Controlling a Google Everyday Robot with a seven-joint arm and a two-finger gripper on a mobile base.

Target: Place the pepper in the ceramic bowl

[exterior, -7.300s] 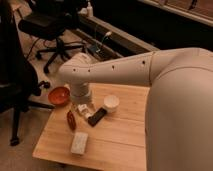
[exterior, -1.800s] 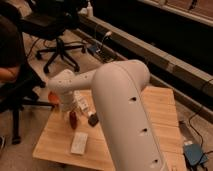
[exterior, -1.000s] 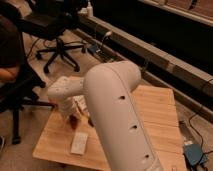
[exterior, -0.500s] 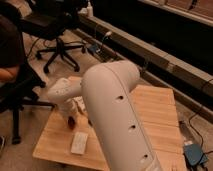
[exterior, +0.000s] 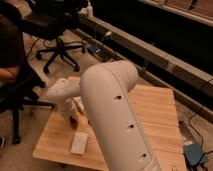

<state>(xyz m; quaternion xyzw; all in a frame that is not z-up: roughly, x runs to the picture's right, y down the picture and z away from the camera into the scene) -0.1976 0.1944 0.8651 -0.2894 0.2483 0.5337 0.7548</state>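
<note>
Dim office-type room with a light wooden table (exterior: 155, 107) in the middle of a brownish floor, and a long dark ledge (exterior: 150, 50) running along the back wall.

Far left edge, a person in a dark shirt (exterior: 7, 50) is sitting, only partly in frame. A bit further in, behind the table, stands a black office chair (exterior: 55, 30) on a star base, with some cables (exterior: 100, 42) trailing on the floor near the ledge.

Then comes the robot. Its gripper (exterior: 75, 112) is down low over the left part of the table, hanging off a rounded white wrist (exterior: 61, 92) that points toward the left edge. Honestly can't tell whether the gripper is spread or pressed together, since it's just a pale blur against the wood.

Right under it there's a small dark red spot that looks like the pepper (exterior: 74, 120), sitting at table level on the left side of the tabletop. Whether the gripper actually has it or it's just lying there touching the wood isn't clear. The ceramic bowl can't be made out; the wrist covers that corner of the table.

Just below the pepper, near the front edge, a flat white block (exterior: 79, 142) lies on the wood.

Moving right, the big white arm (exterior: 115, 115) fills the middle of the view and hides a lot of the tabletop. Far right, down on the floor, a blue thing (exterior: 192, 152) sits beside the table.
</note>
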